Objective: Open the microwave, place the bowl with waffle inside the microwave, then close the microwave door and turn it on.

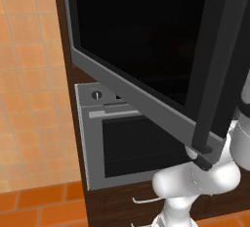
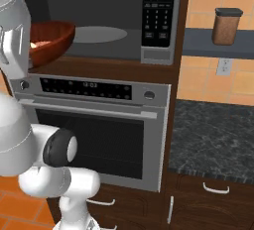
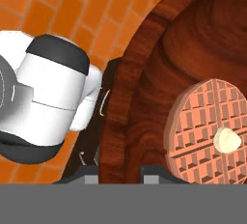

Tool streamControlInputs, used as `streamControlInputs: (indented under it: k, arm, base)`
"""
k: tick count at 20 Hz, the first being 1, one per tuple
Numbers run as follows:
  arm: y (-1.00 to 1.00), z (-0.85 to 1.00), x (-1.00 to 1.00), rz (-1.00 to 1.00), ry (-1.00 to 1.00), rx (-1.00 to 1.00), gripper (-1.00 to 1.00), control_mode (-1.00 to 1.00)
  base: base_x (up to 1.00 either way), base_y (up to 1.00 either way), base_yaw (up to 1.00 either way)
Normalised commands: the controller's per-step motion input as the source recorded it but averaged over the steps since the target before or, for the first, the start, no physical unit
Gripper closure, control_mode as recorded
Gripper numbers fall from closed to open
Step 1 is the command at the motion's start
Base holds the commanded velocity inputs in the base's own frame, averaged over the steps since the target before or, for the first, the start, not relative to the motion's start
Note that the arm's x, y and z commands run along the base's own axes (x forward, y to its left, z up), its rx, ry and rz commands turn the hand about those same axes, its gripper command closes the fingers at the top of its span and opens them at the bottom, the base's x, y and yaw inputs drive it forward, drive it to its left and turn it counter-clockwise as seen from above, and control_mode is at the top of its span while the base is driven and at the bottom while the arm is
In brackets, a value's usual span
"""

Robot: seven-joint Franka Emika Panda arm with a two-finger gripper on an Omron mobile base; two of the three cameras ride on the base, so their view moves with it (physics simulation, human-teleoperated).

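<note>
The microwave [image 2: 158,55] stands open, showing its grey cavity and round turntable [image 2: 96,34], with the dark button panel [image 2: 158,11] to the right. Its door [image 1: 136,35], black glass with a grey rim, is swung out wide, and the black bar handle [image 1: 219,64] is close to the camera. The brown wooden bowl [image 2: 52,38] is at the cavity's left front, partly hidden by my arm. Inside the bowl [image 3: 159,63] lies a round waffle [image 3: 202,126] with a butter pat. My gripper [image 3: 120,178] is shut on the bowl's rim.
The silver oven [image 2: 99,140] with its horizontal handle sits right under the microwave. A dark stone counter [image 2: 213,135] lies to the right, with a brown jar [image 2: 227,26] on a shelf above it. The open door fills the space on the left side.
</note>
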Motion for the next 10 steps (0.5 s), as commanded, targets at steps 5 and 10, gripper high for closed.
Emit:
streamControlInputs:
  k: [5, 10]
  arm:
    - [0.12, -0.17, 0.37, -0.06, 0.00, 0.20, 1.00, -1.00]
    - [0.07, -0.48, 0.56, -0.23, -0.03, 0.18, 1.00, -1.00]
  base:
    - [0.00, 0.00, 0.00]
    - [0.00, 0.00, 0.00]
